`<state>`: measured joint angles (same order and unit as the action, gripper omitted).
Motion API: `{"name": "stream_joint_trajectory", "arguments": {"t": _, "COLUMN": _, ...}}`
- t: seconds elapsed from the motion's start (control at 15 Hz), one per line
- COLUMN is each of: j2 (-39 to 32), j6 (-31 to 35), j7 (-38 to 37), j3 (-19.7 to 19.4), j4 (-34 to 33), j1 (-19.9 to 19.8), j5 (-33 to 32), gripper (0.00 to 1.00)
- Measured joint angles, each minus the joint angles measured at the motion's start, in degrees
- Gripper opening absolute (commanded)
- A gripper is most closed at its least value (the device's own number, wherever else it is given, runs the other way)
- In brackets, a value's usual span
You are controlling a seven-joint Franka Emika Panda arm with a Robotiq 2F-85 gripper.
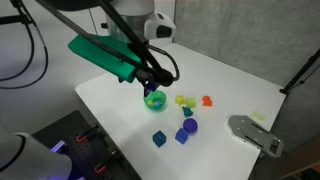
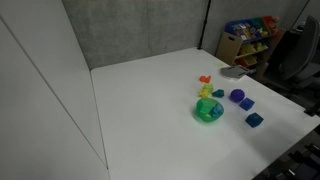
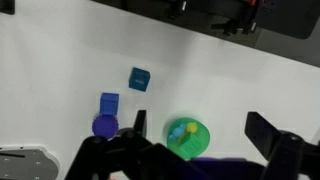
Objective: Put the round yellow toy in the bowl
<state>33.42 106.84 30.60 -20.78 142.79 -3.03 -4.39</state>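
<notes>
The green bowl sits on the white table and shows in both exterior views. In the wrist view the round yellow toy lies inside the bowl, beside a light blue toy and a green block. My gripper is open and empty. It hangs high above the bowl with one finger on each side. In an exterior view the gripper is directly over the bowl. The arm does not show in the other exterior view.
Loose toys lie near the bowl: a yellow-green one, an orange one, a dark green one, a purple one and blue cubes. A grey object lies at the table edge.
</notes>
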Motion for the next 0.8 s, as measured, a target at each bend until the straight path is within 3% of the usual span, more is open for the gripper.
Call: {"name": "stream_joint_trajectory", "arguments": {"t": 0.8, "j2": -0.8, "j6": 0.0, "j7": -0.3, "j3": 0.9, "j4": 0.0, "j1": 0.0, "j5": 0.0, "gripper": 1.0}}
